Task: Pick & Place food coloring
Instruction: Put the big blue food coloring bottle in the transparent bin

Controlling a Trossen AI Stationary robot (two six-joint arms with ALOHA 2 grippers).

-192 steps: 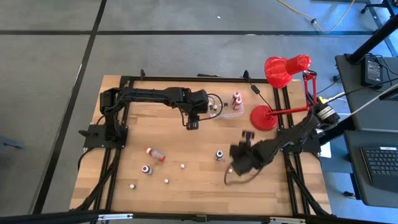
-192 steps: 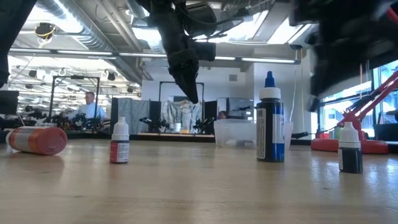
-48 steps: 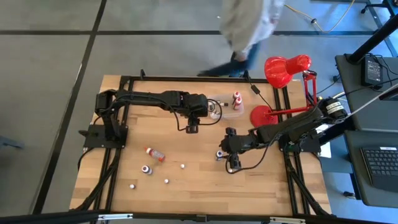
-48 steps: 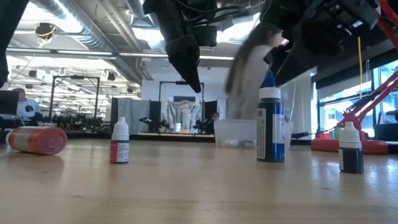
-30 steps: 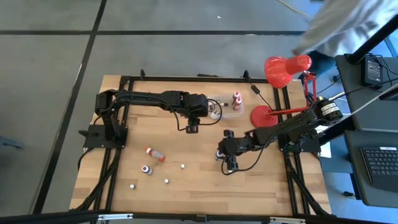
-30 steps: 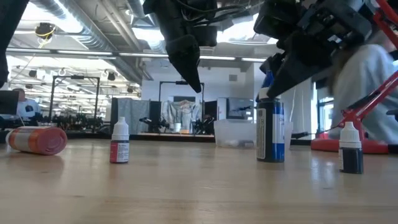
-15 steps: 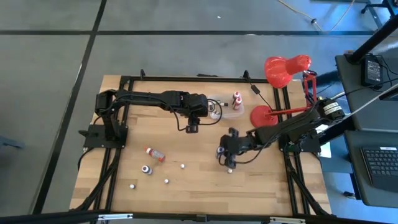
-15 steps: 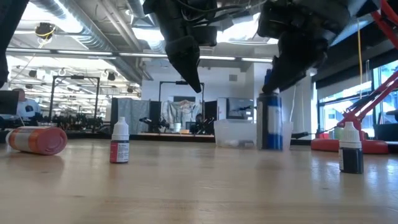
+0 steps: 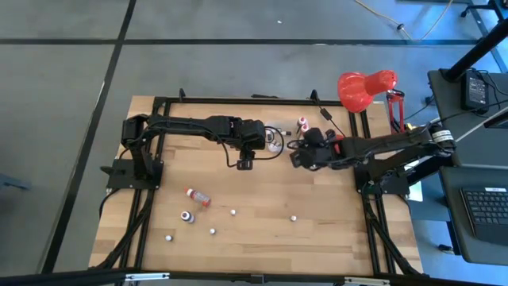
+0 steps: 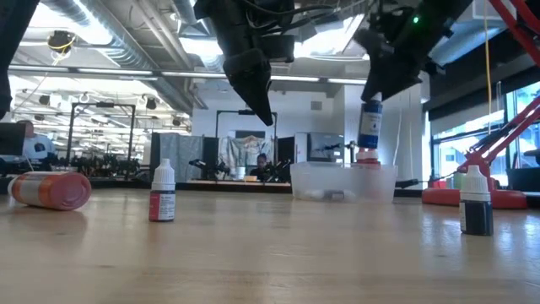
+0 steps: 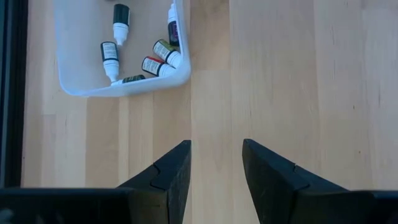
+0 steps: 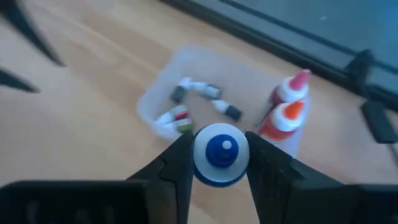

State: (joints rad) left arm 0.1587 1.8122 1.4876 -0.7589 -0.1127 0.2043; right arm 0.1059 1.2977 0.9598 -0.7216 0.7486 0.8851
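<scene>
The food coloring is several tiny bottles. Some lie in the clear tub [image 11: 118, 50] near the table's far edge, and two red ones with pink and orange caps [image 12: 286, 118] stand in it. A red one [image 9: 198, 196] lies on its side on the table, a dark one [image 9: 187, 216] stands near it, and smaller ones [image 9: 232, 212] are scattered toward the near edge. My right gripper [image 12: 221, 149] is shut on a dark bottle with a blue cap [image 10: 369, 122] above the tub [image 10: 342, 181]. My left gripper [image 11: 216, 165] is open and hovers over bare wood beside the tub. My right gripper pinches the blue-capped bottle just below its cap [image 12: 221, 163], between its two fingers [image 12: 177, 165]. The fingers come from above, pointing down. The bottle hangs upright below them [image 10: 369, 127], lifted clear of the table and above the tub.
A red desk lamp has its head [image 9: 367, 86] over the table's far right corner. Black frame rails [image 9: 151, 222] run along the table's left and right sides. In the low view, a small whitish bottle [image 10: 162, 203] and a dark one [image 10: 475, 211] stand on the wood.
My right gripper has lifted the blue-capped bottle clear of the table's middle and carried it up and toward the far edge, so it now hangs over the tub. A person who passed behind the far edge has left the view.
</scene>
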